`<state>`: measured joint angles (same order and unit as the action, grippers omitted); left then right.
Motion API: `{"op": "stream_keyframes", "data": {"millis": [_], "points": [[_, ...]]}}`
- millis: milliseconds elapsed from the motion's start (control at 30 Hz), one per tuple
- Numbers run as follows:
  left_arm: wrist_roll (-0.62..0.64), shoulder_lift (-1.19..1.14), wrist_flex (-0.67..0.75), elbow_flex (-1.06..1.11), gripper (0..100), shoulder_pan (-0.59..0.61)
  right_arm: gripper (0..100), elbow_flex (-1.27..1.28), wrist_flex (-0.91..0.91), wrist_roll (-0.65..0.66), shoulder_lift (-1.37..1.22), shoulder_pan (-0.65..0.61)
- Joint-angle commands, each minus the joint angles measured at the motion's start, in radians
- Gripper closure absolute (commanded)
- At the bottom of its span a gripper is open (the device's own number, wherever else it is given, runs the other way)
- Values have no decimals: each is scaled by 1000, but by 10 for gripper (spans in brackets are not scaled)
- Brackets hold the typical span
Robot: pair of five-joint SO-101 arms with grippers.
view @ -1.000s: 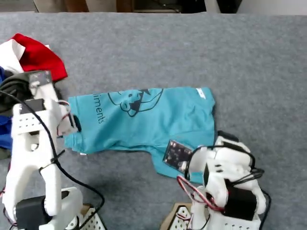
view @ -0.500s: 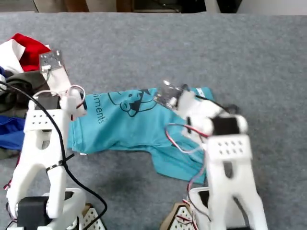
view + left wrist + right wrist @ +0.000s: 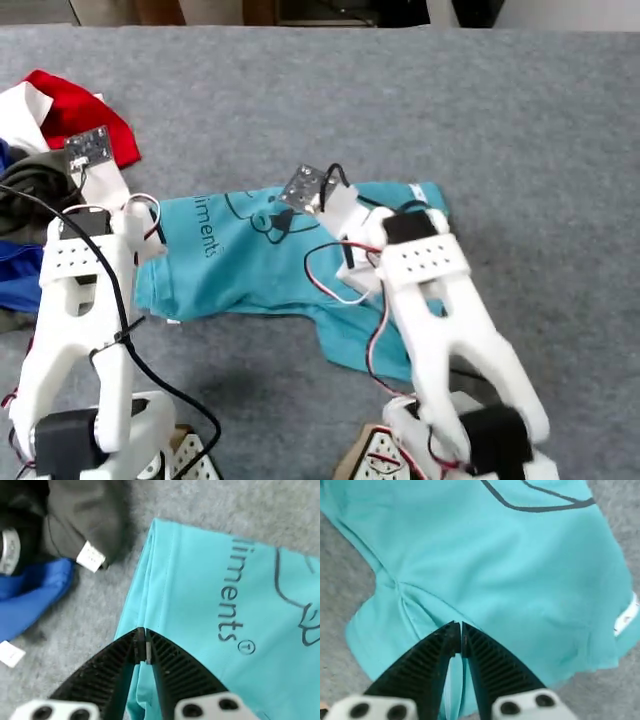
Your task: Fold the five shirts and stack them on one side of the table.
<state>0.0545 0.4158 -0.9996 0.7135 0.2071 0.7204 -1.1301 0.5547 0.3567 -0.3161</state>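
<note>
The right hand (image 3: 458, 639) has swung left over the teal shirt (image 3: 250, 270), clenched. The left hand (image 3: 142, 647), also clenched, sits at its edge, beside heaped shirts (image 3: 72, 125).

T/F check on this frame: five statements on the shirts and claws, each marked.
1. The teal shirt lies spread out on the grey table. True.
2. The left claw is wide open. False: its jaws are shut, at the teal shirt's edge.
3. The red shirt lies on top of the teal shirt. False: it sits in the pile beside it.
4. The right claw is over the teal shirt. True.
5. A blue shirt lies next to a black shirt. True.
</note>
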Motion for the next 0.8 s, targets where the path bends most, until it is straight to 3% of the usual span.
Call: {"op": "stream_keyframes", "data": {"millis": [0, 367, 767], "points": [[2, 19, -12, 0, 980, 12, 979, -53, 38, -9, -79, -8], [-26, 19, -14, 0, 980, 15, 979, -12, 37, 3, -143, -8], [-26, 19, -6, -2, 980, 15, 979, 88, 0, 114, -143, -33]]}}
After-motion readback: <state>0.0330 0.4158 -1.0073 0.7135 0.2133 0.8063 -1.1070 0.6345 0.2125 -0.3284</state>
